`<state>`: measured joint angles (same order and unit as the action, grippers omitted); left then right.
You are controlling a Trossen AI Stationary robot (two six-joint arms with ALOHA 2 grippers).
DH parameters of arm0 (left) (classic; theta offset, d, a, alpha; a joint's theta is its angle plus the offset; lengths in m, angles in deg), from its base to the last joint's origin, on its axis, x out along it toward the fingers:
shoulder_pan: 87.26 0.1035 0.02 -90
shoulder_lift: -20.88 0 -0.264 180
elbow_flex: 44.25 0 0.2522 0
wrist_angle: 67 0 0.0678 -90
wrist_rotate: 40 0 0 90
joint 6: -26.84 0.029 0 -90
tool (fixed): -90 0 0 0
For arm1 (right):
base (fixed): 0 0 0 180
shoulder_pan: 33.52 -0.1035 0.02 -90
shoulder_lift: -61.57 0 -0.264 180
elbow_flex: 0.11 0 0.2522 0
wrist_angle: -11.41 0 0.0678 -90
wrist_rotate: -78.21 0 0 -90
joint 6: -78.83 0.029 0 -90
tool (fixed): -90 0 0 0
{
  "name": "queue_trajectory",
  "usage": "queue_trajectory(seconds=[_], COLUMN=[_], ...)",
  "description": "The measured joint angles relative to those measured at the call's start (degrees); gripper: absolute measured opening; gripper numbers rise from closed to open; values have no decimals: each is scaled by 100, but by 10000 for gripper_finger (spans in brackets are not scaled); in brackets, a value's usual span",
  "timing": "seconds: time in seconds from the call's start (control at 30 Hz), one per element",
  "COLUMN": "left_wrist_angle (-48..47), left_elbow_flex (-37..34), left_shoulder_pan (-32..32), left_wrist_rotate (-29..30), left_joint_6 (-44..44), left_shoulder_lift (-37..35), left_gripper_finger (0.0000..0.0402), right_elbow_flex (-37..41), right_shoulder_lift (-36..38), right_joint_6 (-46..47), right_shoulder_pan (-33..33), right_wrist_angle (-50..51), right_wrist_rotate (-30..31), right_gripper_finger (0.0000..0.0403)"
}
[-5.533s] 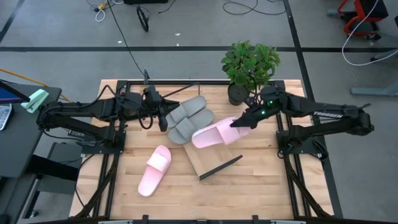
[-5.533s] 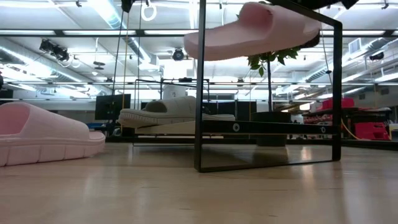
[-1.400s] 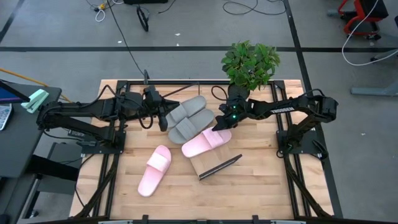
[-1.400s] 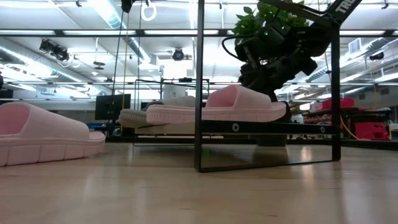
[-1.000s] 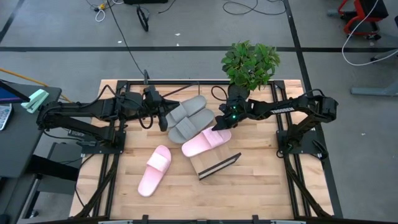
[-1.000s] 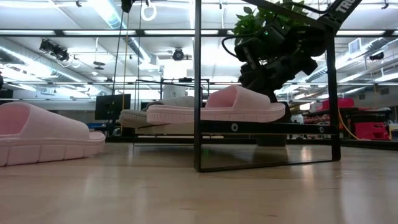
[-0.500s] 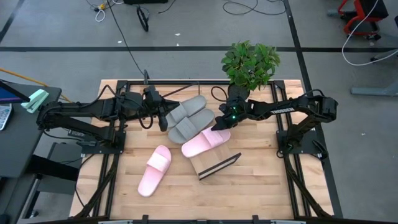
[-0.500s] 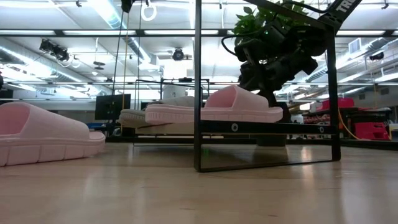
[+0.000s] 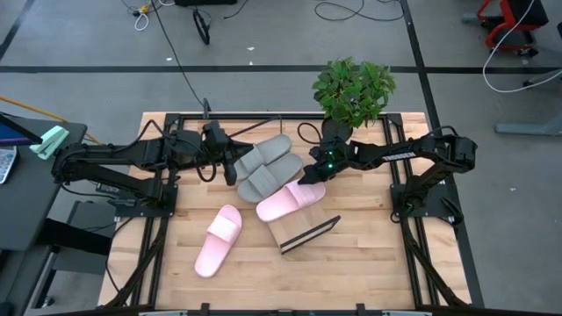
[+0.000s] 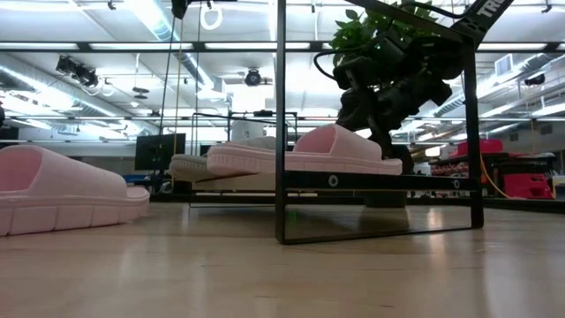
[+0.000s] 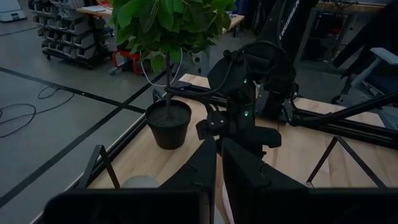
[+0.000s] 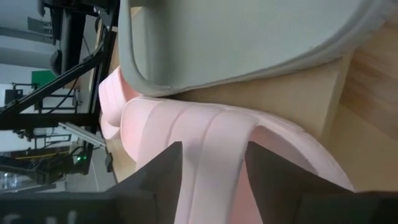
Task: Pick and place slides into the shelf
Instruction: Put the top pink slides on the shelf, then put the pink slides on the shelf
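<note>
The shelf (image 9: 294, 230) is crowded at its far end: two grey slides (image 9: 266, 167) lie side by side, a pink slide (image 9: 285, 201) just beside them. Its near end is bare board. A potted plant (image 9: 353, 92) stands close behind the right gripper (image 9: 307, 178). Another pink slide (image 9: 218, 240) lies apart on the tabletop (image 9: 351, 263), with bare wood around it.

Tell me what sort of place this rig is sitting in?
Probably a robotics lab or workshop. The slatted wooden table stands on a grey floor with taped lines and loose cables. The low view shows ceiling strip lights, and equipment racks fill the room behind the table.
</note>
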<state>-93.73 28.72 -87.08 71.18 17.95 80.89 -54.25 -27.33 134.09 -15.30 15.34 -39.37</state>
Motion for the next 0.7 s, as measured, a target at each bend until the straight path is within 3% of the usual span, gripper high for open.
queue_trajectory(seconds=[0.7], left_wrist_angle=[-201], left_elbow_flex=[-2], left_shoulder_pan=[-3], left_wrist_rotate=[-1], left_joint_6=[-102], left_shoulder_lift=[0], left_gripper_finger=[33], right_elbow_flex=[-374], right_shoulder_lift=[2], right_joint_6=[-509], right_shoulder_pan=[0], right_wrist_angle=[733], right_wrist_rotate=[355], right_gripper_finger=[185])
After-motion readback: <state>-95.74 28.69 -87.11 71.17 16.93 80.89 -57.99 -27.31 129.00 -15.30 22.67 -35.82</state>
